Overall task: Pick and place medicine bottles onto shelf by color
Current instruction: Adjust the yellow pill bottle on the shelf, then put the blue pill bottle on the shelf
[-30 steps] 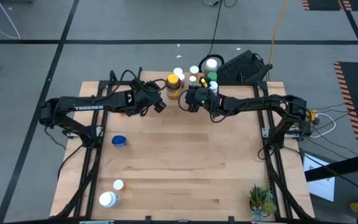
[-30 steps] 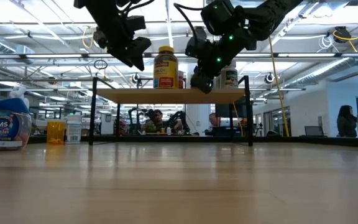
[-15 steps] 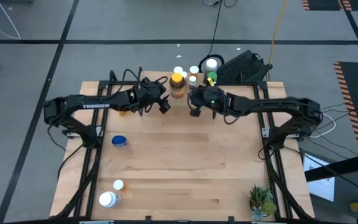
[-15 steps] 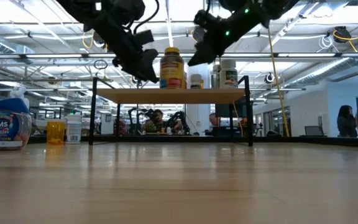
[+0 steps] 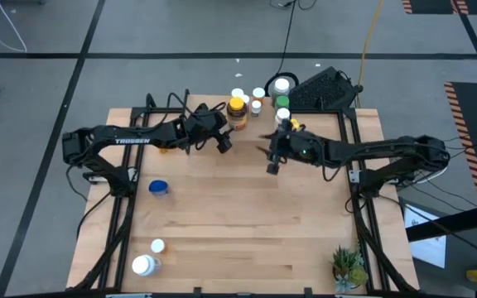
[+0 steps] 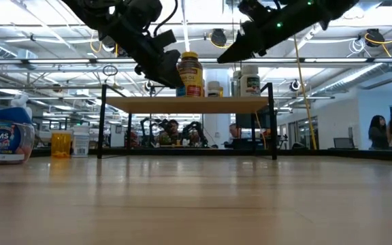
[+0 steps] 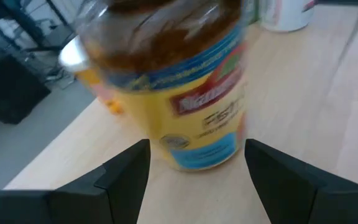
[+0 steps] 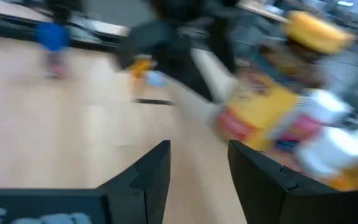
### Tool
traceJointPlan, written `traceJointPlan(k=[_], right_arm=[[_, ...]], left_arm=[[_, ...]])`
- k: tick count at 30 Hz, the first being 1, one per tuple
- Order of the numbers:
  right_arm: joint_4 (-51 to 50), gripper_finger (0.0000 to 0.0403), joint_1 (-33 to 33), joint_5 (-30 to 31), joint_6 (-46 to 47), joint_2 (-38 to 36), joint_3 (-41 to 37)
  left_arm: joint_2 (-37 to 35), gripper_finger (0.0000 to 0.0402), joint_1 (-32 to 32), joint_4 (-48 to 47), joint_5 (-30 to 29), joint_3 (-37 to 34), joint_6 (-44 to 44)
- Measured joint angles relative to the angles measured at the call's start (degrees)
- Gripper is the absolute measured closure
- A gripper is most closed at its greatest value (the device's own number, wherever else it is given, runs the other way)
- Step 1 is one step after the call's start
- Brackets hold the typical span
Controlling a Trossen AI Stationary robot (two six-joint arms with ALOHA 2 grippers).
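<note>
Right claw [image 8: 197,177] parted, blurred yellow-lidded bottle [image 8: 272,102], blue bottle [image 8: 53,40] beyond

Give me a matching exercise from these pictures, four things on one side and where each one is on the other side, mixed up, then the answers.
Things:
1. yellow-lid bottle
2. blue bottle
3. plant
4. right gripper

Places:
A. near right corner of the table
B. on the shelf, just ahead of the open left gripper
C. on the table, left side, alone
D. over the table, in front of the shelf, empty

Pairs: 1-B, 2-C, 3-A, 4-D
</note>
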Motion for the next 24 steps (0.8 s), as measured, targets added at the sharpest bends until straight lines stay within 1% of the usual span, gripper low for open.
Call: traceJointPlan(k=[5, 7, 10, 11, 13, 16, 18, 21, 24], right_arm=[[7.4, 0.0252, 2.2, -10.4, 3.5, 0.4, -4.6], [10.3, 0.0257, 3.2, -12.4, 5.4, 1.8, -5.6], [12.8, 0.0266, 4.7, -12.6, 6.6, 5.6, -5.5], [14.1, 0.0269, 5.2, -12.8, 6.6, 7.5, -5.1], [17.1, 0.0274, 5.8, -15.4, 6.6, 11.5, -3.6], [21.3, 0.0276, 6.5, -19.8, 7.0, 18.7, 1.0], [21.5, 0.0276, 6.6, -22.1, 7.2, 23.7, 5.5], [20.8, 0.0269, 6.4, -26.6, 7.2, 31.8, 14.9], [18.0, 0.0253, 5.9, -30.2, 7.1, 40.4, 26.3]], left_arm=[[-0.2, 0.0135, -1.1, -0.2, 0.2, 0.0, 0.5], [-2.1, 0.0135, -2.0, -2.8, -0.5, 0.0, 0.7], [-6.2, 0.0135, -4.4, -9.3, -5.6, 1.5, 0.2], [-8.1, 0.0135, -5.4, -12.9, -7.8, 1.5, -0.8], [-11.3, 0.0135, -7.6, -17.9, -10.8, 1.6, -4.0], [-16.2, 0.0135, -11.5, -29.0, -12.0, 1.7, -10.2], [-18.7, 0.0135, -14.4, -35.0, -14.8, 1.4, -15.8], [-21.8, 0.0135, -18.9, -43.6, -20.9, -0.6, -24.6], [-25.1, 0.0135, -23.0, -50.1, -24.2, -3.9, -33.3]])
